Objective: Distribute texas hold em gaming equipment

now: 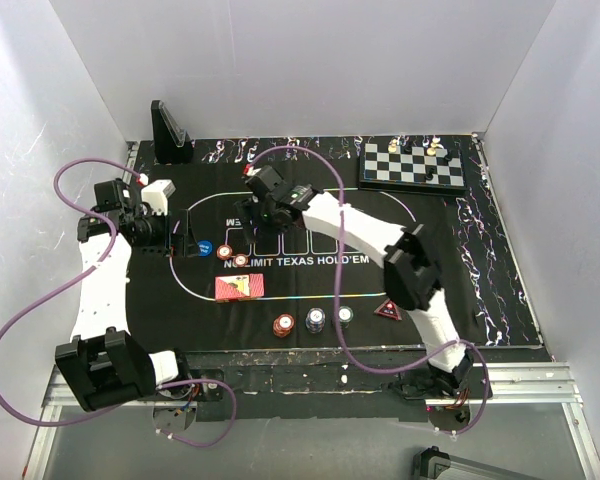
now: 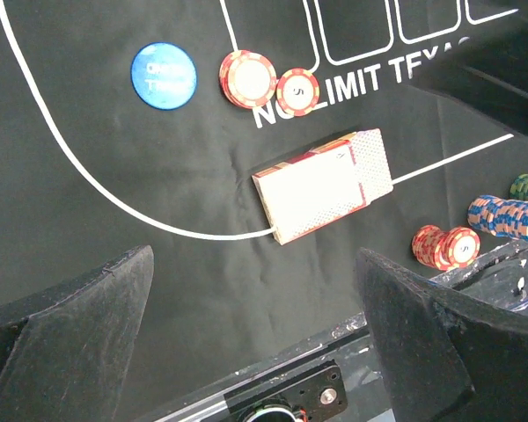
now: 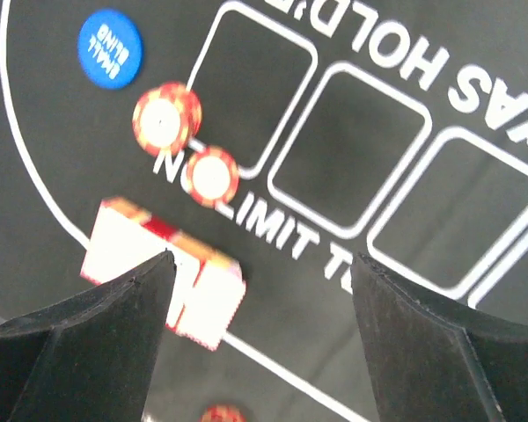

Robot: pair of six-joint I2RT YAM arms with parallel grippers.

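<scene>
blue button [image 2: 163, 75], red-and-cream chips [image 2: 248, 77], black mat [image 2: 114, 264]

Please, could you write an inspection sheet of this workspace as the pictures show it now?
Surface: black mat with a printed poker layout.
Job's things: card deck; blue button with two red chips beside it; three chip stacks in a row near the front edge; red triangular marker to their right.
Clutter: chessboard with pieces at the far right; black stand at the far left.
Grippers: left gripper open, empty; right gripper open, empty, over the mat.
Cables: purple cables loop around both arms, one arching over the mat.
Surroundings: white walls on three sides.
</scene>
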